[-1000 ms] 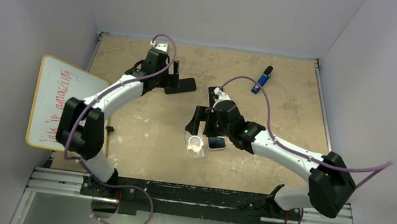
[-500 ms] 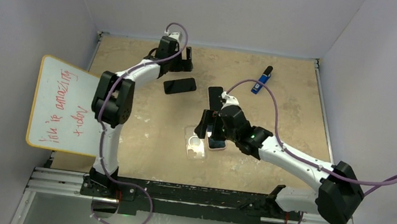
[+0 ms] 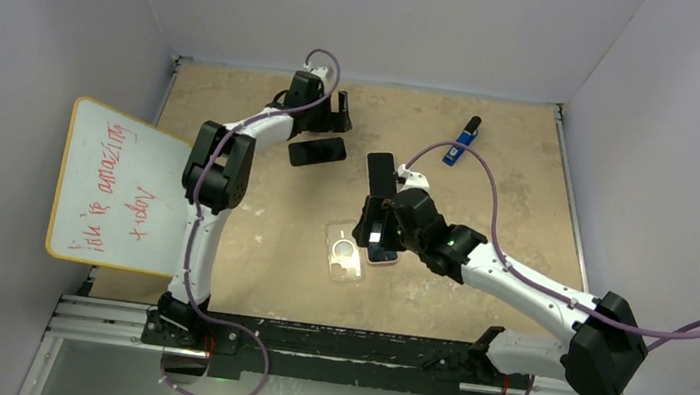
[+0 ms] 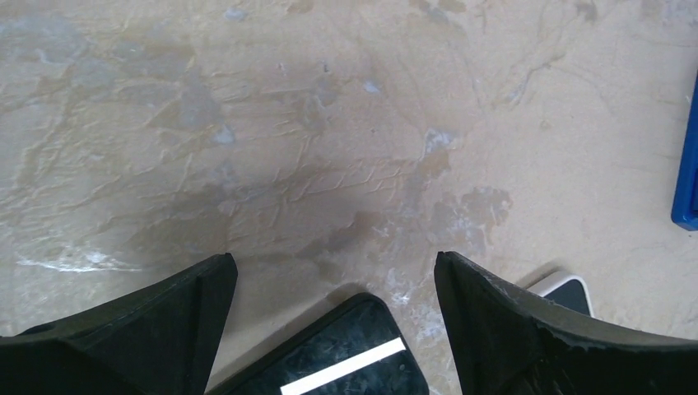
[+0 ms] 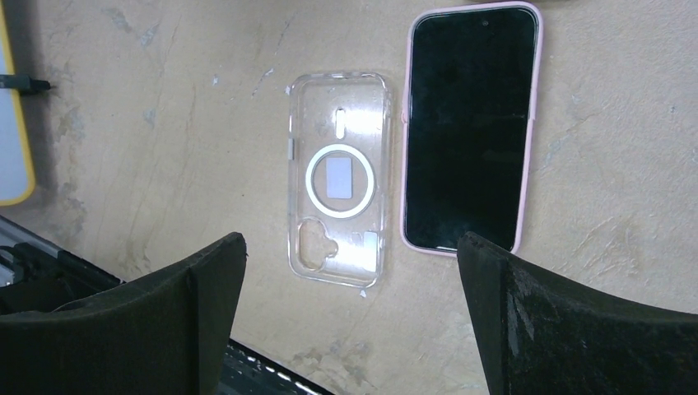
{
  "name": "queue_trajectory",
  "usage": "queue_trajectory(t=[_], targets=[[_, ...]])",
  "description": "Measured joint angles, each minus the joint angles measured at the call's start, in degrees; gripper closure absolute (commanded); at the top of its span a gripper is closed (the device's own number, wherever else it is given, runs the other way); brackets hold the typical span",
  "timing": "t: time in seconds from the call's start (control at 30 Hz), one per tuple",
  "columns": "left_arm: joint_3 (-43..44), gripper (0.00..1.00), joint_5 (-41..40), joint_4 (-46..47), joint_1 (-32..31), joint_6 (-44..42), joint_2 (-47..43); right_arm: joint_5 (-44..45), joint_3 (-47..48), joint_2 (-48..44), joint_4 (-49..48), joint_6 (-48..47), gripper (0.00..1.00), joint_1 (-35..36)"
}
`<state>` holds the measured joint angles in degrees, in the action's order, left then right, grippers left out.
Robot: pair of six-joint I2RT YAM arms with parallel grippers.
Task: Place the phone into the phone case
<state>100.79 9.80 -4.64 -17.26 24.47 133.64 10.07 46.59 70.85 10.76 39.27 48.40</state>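
Pincer left, pincer right: agape, empty.

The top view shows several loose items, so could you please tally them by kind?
Phones: 3 – dark phone, second dark phone, pink-edged phone
Clear phone case: 1
Whiteboard: 1
Blue marker: 1
Total: 6

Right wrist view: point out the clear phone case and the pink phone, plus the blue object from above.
clear phone case point(image 5: 337, 178): right wrist view, on its white ring.
pink phone point(image 5: 467, 132): right wrist view, middle of its dark screen.
blue object point(image 3: 455, 151): top external view, on its blue body.
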Motion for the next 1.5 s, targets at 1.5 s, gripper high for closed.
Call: queue_trajectory(t=[1.5], targets=[[-18.08,0.01,-29.66,-20.9,-5.77,3.37,-22.93,-7.04,-6.05,-4.52,-4.87,1.84,0.01,0.0]])
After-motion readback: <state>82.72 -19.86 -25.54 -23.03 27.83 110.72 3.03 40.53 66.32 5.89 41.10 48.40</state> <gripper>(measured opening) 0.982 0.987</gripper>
